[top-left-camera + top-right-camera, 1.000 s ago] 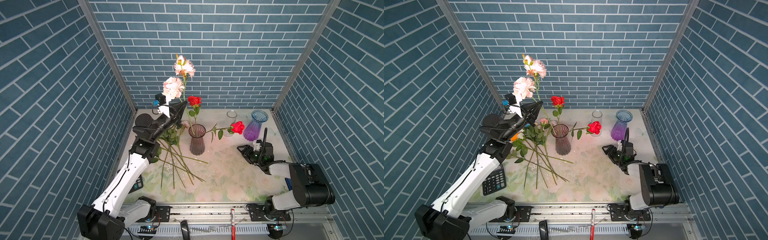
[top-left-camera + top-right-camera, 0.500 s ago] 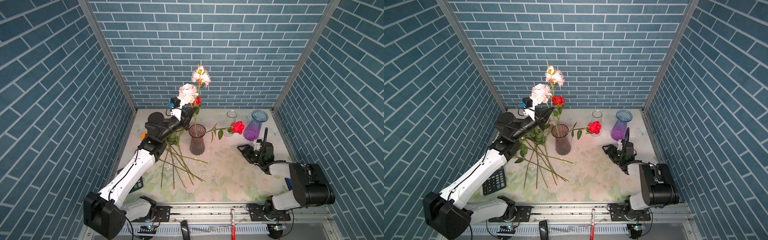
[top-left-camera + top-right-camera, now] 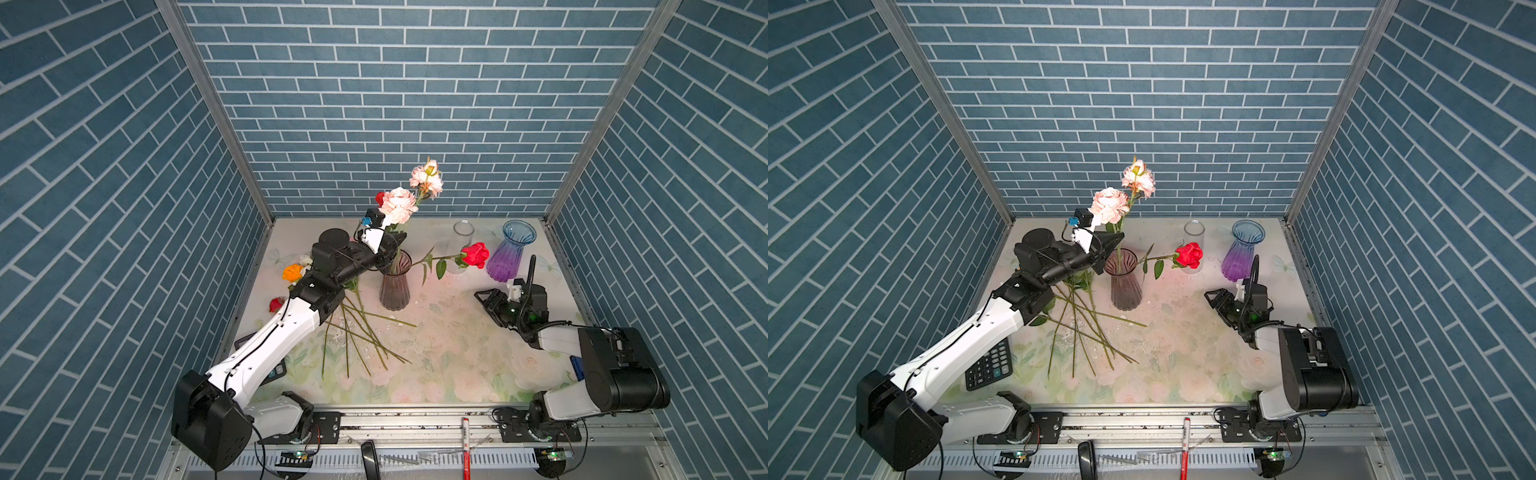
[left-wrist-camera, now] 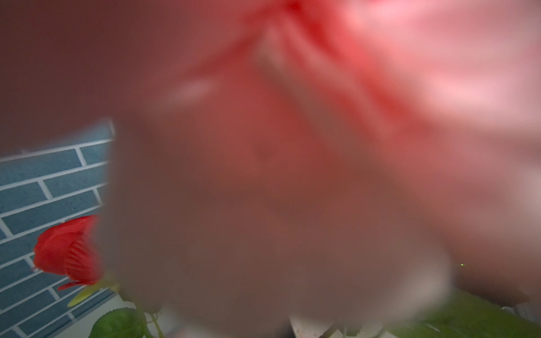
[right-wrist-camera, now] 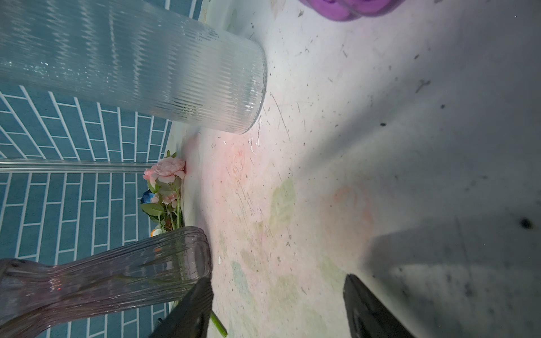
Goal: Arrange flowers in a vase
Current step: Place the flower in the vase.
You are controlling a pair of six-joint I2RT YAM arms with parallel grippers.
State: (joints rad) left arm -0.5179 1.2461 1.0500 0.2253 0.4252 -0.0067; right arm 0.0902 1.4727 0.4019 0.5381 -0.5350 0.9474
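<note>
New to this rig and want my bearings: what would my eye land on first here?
The tall pink flowers, gripped by the jaws of the left arm right above the smoky glass vase mid-table. Next, a red rose leaning sideways out of that vase toward the purple-and-blue vase at the back right, and loose green stems lying crossed on the table.

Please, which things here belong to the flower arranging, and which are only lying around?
For the job: smoky vase; red rose in it; pink peonies held by the left gripper; loose flowers on the table.
Lying about: calculator; red pen; clear glass vase and blue-purple vase, both empty.
</note>
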